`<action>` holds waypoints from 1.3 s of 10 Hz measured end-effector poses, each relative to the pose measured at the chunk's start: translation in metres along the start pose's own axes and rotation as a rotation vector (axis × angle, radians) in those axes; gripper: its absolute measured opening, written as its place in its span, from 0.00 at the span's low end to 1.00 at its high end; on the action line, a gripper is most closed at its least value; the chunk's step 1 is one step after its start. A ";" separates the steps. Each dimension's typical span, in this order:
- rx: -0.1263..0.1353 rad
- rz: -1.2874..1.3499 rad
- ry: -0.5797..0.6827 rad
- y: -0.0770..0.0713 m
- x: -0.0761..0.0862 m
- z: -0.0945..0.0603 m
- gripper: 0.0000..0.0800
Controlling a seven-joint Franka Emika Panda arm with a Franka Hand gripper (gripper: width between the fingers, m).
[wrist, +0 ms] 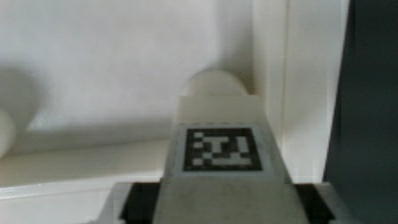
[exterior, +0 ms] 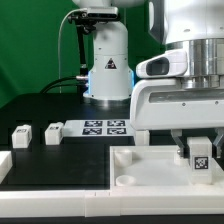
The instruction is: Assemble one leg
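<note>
My gripper (exterior: 199,150) is shut on a leg (exterior: 200,156), a chunky white peg with a black-and-white tag on its face. It holds the leg upright at the exterior view's right, in a corner socket of the big flat white panel (exterior: 150,166). In the wrist view the leg (wrist: 219,140) fills the middle between my two dark fingertips (wrist: 137,203), its lower end set in the white panel (wrist: 89,90) below. Two more legs (exterior: 20,137) (exterior: 52,132) lie on the black table at the exterior view's left.
The marker board (exterior: 104,127) lies on the table behind the panel. The robot's white base (exterior: 107,65) stands at the back. A round socket (exterior: 125,179) shows near the panel's front corner. A white piece (exterior: 3,165) sits at the left edge.
</note>
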State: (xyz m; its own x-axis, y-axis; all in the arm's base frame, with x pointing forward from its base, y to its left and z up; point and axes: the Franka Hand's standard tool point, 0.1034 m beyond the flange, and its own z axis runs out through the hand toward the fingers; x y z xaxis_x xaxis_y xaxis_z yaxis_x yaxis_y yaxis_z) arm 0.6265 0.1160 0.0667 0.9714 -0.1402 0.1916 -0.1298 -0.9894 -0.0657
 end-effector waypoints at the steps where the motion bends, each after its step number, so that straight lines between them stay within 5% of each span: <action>1: 0.004 0.116 0.012 0.001 -0.001 0.000 0.36; 9: 0.022 1.198 -0.023 -0.004 -0.006 0.000 0.37; 13: 0.029 1.321 -0.030 -0.005 -0.006 0.000 0.47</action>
State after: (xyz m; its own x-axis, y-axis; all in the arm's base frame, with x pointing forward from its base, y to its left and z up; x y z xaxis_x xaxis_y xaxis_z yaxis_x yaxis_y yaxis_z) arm 0.6209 0.1218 0.0662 0.1218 -0.9911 -0.0543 -0.9725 -0.1082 -0.2062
